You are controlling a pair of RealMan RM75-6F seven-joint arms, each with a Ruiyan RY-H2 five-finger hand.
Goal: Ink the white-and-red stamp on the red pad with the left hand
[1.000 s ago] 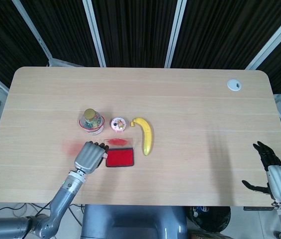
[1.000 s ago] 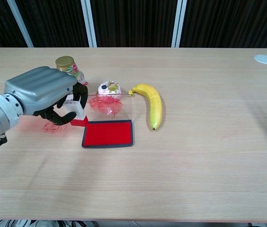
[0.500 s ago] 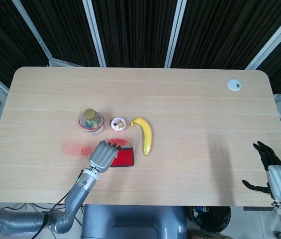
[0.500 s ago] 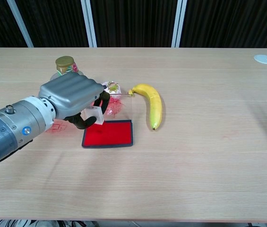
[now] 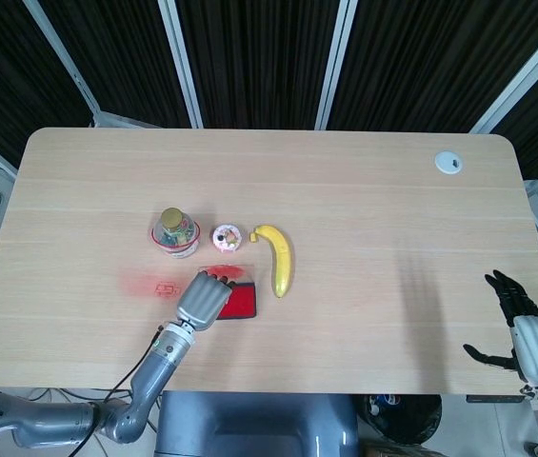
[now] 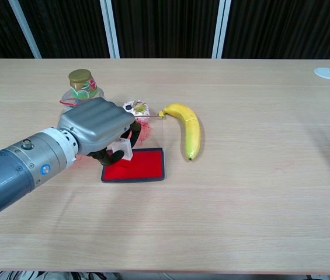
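Light wooden rectangular table (image 5: 345, 209), rounded corners, with a small white round grommet (image 5: 448, 162) at its 2 o'clock corner. Left hand (image 6: 97, 125), grey metal shell with black fingers (image 6: 134, 132), sits over the left part of the flat red ink pad in a dark frame (image 6: 138, 165); its fingers are clamped on the white-and-red stamp (image 6: 122, 149), of which only the white block shows in the chest view, standing upright on or just above the pad's left edge; contact with the red surface cannot be told. The head view shows the same hand (image 5: 204, 298) covering only the left part of the pad (image 5: 242, 301), stamp hidden. At 12 o'clock of the pad: a small round pink-and-white container (image 6: 136, 108) and a clear plastic sheet smeared with red ink (image 6: 148, 129). At 11 o'clock: a squat jar with a gold lid and colourful label (image 6: 82, 86). At 2 o'clock: 1 yellow banana (image 6: 187, 126), lying lengthwise, near the pad yet apart from it. At 9 o'clock: red ink marks on the tabletop (image 5: 159, 286). Right hand (image 5: 521, 328), at the table's 4 o'clock edge, holds nothing, black fingers spread apart.
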